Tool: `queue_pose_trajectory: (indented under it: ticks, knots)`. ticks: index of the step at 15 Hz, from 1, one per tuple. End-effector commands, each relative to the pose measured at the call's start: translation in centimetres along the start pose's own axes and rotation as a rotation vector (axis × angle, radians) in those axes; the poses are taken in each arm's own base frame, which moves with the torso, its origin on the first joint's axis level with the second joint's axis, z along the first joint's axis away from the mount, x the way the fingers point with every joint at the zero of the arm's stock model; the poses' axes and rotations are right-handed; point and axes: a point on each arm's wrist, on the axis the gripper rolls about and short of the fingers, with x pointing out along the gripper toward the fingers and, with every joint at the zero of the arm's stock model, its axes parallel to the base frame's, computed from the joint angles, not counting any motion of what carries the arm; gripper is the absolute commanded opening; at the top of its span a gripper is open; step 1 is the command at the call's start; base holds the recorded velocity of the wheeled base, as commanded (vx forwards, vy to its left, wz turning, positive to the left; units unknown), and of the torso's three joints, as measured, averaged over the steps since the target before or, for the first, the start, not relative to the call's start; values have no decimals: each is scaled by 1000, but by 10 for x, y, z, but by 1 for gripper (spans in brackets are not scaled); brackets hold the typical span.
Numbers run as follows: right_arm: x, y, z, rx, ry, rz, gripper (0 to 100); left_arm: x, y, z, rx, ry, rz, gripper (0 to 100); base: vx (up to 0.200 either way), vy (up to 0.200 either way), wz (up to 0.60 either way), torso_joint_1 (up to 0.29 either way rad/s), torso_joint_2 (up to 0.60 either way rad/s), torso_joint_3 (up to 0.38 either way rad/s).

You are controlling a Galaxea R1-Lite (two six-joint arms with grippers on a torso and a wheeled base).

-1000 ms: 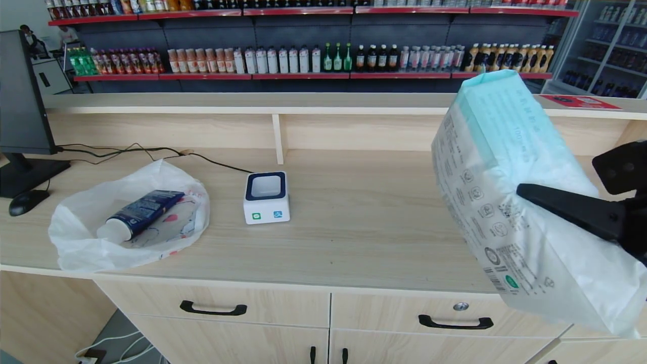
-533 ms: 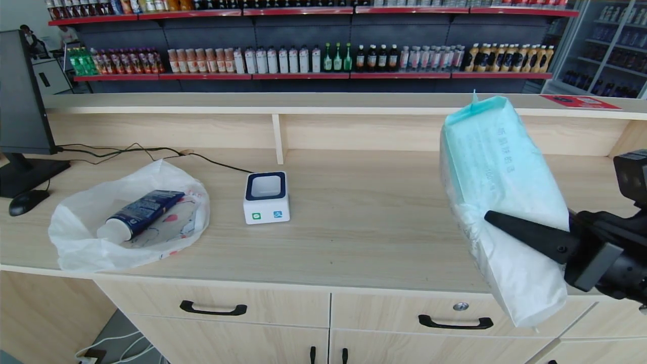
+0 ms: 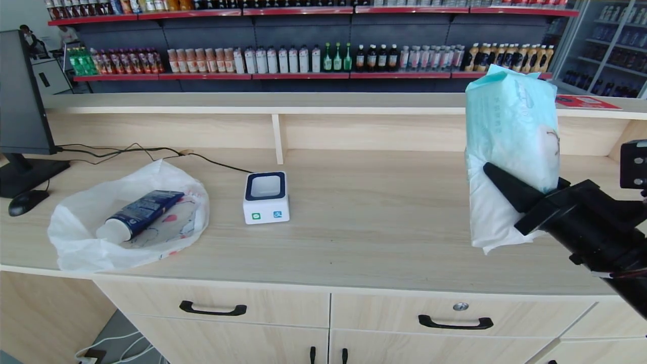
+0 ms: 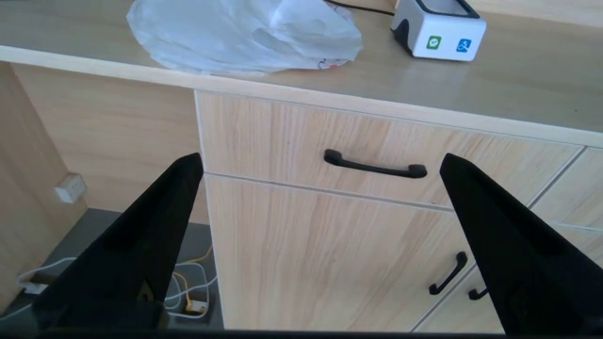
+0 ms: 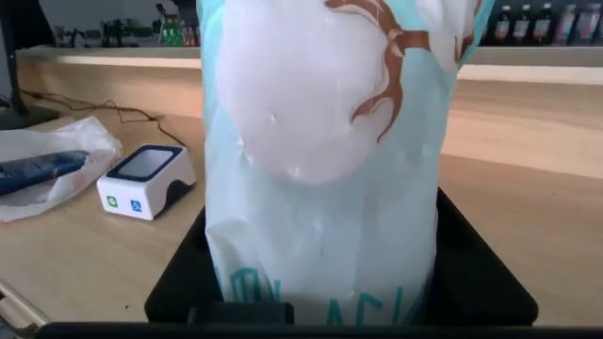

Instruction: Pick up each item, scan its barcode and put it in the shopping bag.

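Observation:
My right gripper [image 3: 523, 194] is shut on a teal and white soft pack [image 3: 510, 146], holding it upright above the right side of the counter; the pack [image 5: 325, 151] stands between the fingers [image 5: 471, 273] in the right wrist view. The white barcode scanner [image 3: 266, 197] sits mid-counter, well left of the pack, also seen as the scanner [image 5: 146, 181] and the scanner [image 4: 439, 26]. A white shopping bag [image 3: 86, 232] lies open at the left with a dark blue tube [image 3: 139, 213] in it. My left gripper [image 4: 320, 245] hangs open below the counter edge, facing the drawers.
A monitor [image 3: 22, 101] and mouse [image 3: 26, 201] stand at the far left, with cables [image 3: 126, 149] running to the scanner. A raised ledge [image 3: 303, 103] backs the counter. Drawer handles [image 4: 374, 168] sit under the counter front. Bare counter lies between scanner and pack.
The right gripper has turned the pack from tilted to upright and carried it farther from the camera, over the counter's right side. Bag, tube and scanner have stayed put.

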Motion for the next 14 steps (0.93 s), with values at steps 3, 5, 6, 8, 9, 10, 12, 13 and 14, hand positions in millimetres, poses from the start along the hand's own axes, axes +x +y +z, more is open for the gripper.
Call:
queue_pose_trajectory:
  ticks: [3, 5, 6, 8, 9, 10, 12, 13, 14]
  knots:
    - [-15, -10, 8, -66, -17, -171, 0, 0, 0, 0, 13, 2, -1, 100, 0, 0, 0, 0, 0, 0]
    - [-18, -11, 6, -67, -6, -242, 0, 0, 0, 0, 13, 0, -1, 100, 0, 0, 0, 0, 0, 0]
    - [-16, -13, 7, -68, -15, -287, 0, 0, 0, 0, 11, 2, -1, 100, 0, 0, 0, 0, 0, 0]
    - [0, -16, 17, -73, -77, -292, 0, 0, 0, 0, 11, 2, 0, 100, 0, 0, 0, 0, 0, 0]
    - [1, -17, 12, -73, -58, -297, 0, 0, 0, 0, 11, 2, -1, 100, 0, 0, 0, 0, 0, 0]
    - [3, -17, 7, -77, -38, -296, 0, 0, 0, 0, 11, 2, -1, 100, 0, 0, 0, 0, 0, 0]
    - [8, -18, 0, -105, -13, -293, 0, 0, 0, 0, 11, 0, -1, 100, 0, 200, 0, 0, 2, 7]
    - [13, -20, -2, -103, -14, -295, 0, 0, 0, 0, 11, 2, -1, 100, 0, 200, 0, -2, 2, 2]
    - [17, -21, -2, -95, -21, -295, 0, 0, 0, 0, 11, 2, -1, 100, 0, 200, 0, 2, 2, 2]
